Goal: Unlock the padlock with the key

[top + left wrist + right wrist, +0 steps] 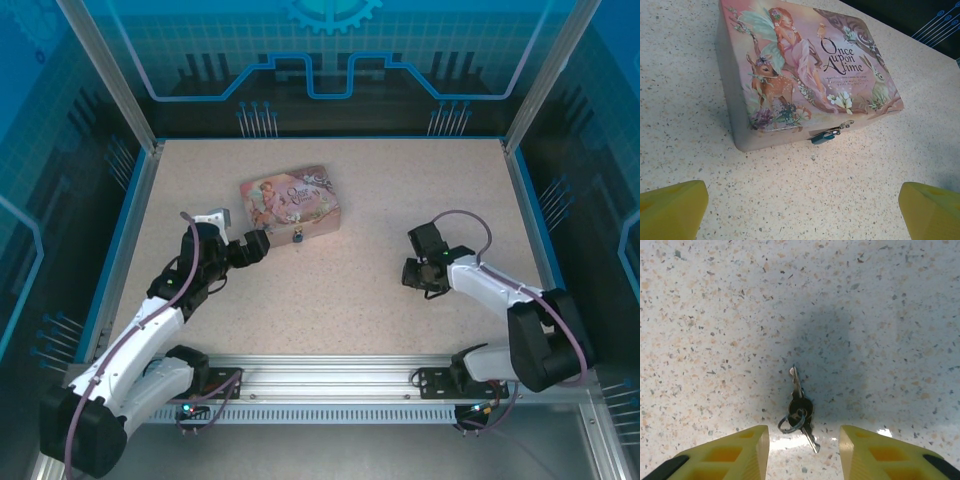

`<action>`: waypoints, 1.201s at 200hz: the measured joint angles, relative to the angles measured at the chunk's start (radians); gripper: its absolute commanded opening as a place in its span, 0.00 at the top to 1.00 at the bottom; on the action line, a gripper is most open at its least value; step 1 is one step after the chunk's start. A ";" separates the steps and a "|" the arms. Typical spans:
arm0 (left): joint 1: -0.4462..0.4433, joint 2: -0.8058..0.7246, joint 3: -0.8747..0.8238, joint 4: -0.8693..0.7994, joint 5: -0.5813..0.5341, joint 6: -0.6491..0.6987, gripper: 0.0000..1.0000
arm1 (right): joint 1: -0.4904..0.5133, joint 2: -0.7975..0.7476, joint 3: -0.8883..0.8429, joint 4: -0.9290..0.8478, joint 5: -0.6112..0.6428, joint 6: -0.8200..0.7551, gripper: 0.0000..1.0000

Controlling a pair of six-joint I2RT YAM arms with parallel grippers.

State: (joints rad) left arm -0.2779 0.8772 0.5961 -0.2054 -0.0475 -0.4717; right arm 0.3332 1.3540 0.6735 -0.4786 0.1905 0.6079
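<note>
The padlock (823, 136), small with a blue body, hangs from the clasp on the front of the pink tin (805, 65). My left gripper (802, 205) stands open just in front of it, its yellow fingertips (670, 210) wide apart and high over the table. From above, the left gripper (262, 243) sits at the tin's (293, 203) near left corner. The key (801, 407) lies flat on the table, one of two small keys on a ring. My right gripper (804, 445) hangs over it, open, with a fingertip on each side and neither touching it.
The speckled table (350, 300) is walled by blue panels and metal posts. The right gripper (412, 272) is at the right middle, well apart from the tin. A rail (330, 385) with both arm bases runs along the near edge.
</note>
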 measured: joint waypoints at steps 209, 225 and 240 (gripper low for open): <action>0.000 0.000 0.004 -0.001 0.000 0.003 0.01 | -0.016 0.114 0.042 0.050 -0.014 -0.006 0.99; 0.000 0.000 0.004 -0.001 0.000 0.003 0.01 | -0.016 0.113 0.042 0.051 -0.016 -0.006 1.00; 0.000 0.000 0.004 -0.001 0.000 0.003 0.01 | -0.016 0.112 0.042 0.052 -0.017 -0.006 1.00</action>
State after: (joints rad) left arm -0.2779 0.8772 0.5999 -0.2066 -0.0475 -0.4690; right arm 0.3176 1.4662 0.7151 -0.4267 0.1734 0.6014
